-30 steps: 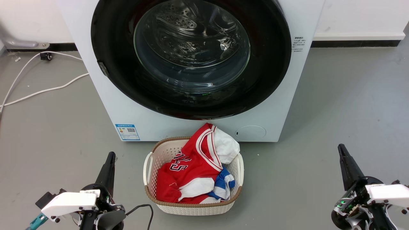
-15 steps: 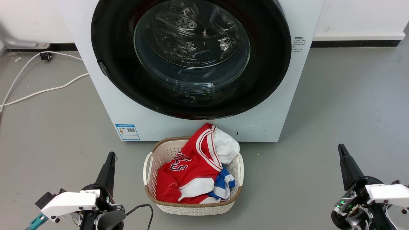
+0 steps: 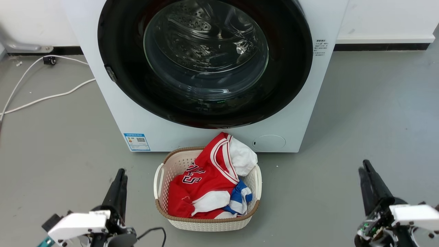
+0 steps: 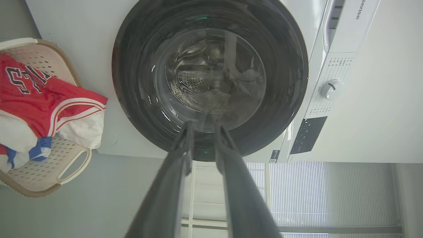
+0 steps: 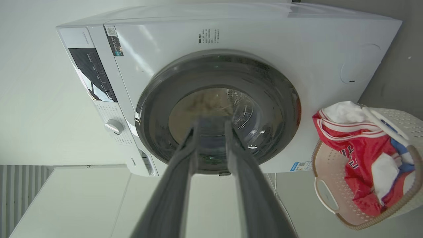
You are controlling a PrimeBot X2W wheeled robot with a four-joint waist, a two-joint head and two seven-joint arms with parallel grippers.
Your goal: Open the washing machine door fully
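Head view: the washing machine door (image 3: 205, 58) sits shut against the washing machine (image 3: 301, 113), just behind a laundry basket (image 3: 158, 178) on the floor (image 3: 51, 137). The left hand (image 3: 121, 172) and right hand (image 3: 363, 165) hover low, well apart from the door.

Left wrist view: the fingers (image 4: 185, 145) are narrowly parted, holding nothing.

Right wrist view: the fingers (image 5: 191, 145) show the same narrow gap, holding nothing.

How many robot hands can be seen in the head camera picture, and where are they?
2. The left hand is left of the laundry basket; the right hand is right of it. None seems hidden.
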